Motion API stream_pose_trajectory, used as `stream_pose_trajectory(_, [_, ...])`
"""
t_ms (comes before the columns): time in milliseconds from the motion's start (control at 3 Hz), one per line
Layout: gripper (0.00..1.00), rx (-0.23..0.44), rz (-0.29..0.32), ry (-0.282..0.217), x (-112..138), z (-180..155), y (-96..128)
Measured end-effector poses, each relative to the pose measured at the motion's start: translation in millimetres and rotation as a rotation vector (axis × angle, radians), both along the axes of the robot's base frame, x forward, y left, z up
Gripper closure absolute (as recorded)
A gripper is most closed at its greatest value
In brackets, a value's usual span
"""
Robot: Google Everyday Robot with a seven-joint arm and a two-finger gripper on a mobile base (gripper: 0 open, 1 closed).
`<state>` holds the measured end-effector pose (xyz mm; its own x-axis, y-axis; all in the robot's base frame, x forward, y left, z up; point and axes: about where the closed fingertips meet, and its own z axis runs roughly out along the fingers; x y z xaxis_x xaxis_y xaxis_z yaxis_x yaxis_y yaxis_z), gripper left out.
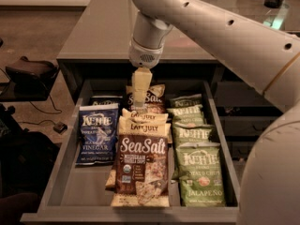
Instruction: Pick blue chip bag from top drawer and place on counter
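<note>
The blue chip bag (98,132) lies flat in the left row of the open top drawer (64,165), with KETTLE and VINEGAR in white on it. A second blue Kettle bag (105,100) lies partly hidden behind it. My gripper (141,92) points down from the white arm above the back of the middle row, over a Sea Salt bag (149,97), to the right of and behind the blue chip bag. The grey-brown counter (103,27) stretches away behind the drawer.
The middle row holds Late July bags (143,122) and a brown Sea Salt bag (141,168). Green JALAPENO Kettle bags (201,179) fill the right row. Narrower dark drawers (234,109) are at the right. A black object (28,74) stands on the floor at the left.
</note>
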<state>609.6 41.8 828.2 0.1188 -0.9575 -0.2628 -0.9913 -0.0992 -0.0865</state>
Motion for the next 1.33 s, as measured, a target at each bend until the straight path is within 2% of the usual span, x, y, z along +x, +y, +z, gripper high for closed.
stream_pose_trajectory(333, [0.00,0.020,0.054,-0.021,-6.0,2.8,22.5])
stream_pose_trajectory(667, [0.00,0.053,0.141,-0.039,-16.7,13.0,72.4])
stream_pose_trajectory(1000, [0.00,0.130,0.171,0.002,-20.0,11.8,118.3])
stream_pose_trajectory(1333, [0.00,0.200,0.146,0.052,-19.2,-0.8,155.4])
